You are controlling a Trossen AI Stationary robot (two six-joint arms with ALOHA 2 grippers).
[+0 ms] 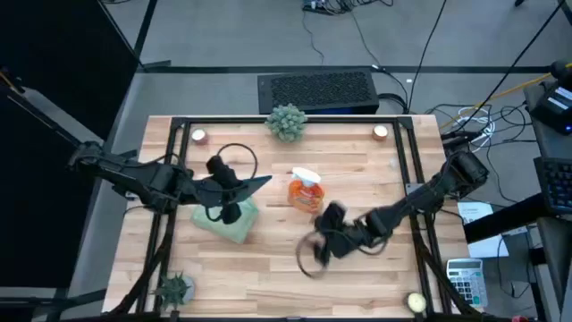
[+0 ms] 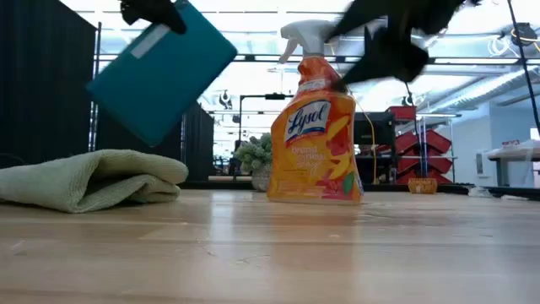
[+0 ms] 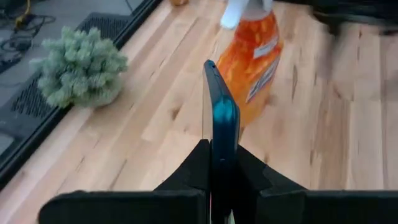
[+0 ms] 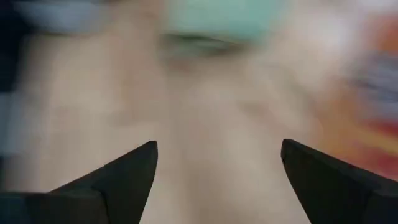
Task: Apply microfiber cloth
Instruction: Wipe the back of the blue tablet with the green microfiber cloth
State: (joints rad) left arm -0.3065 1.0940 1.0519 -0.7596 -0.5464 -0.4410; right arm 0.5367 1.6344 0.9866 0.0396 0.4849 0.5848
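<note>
1. The left gripper [image 1: 234,186] is clamped on a phone [image 2: 160,72] in a teal case and holds it in the air above the counter [image 1: 357,259]. In the low view the phone hangs tilted, clear of the wood, which looks meant to leave a face free for wiping.
2. In the left wrist view the phone [image 3: 219,134] stands edge-on between the 2 dark fingers [image 3: 186,171], gripped at its lower end so most of its length sticks out.
3. The microfiber cloth [image 1: 228,221] lies folded on the counter just under the left gripper, untouched by either arm. In the low view the microfiber cloth [image 2: 89,179] sits well to the side of the spray bottle [image 2: 314,127].
4. The right gripper [image 1: 329,234] hovers over the middle of the counter, near the bottle, with its fingers [image 4: 118,171] spread wide and nothing between them. I judge it is heading for the cloth, a pale green smear ahead in its own wrist view.
5. A spiky plant [image 1: 287,122] stands at the far edge, out of the way.
</note>
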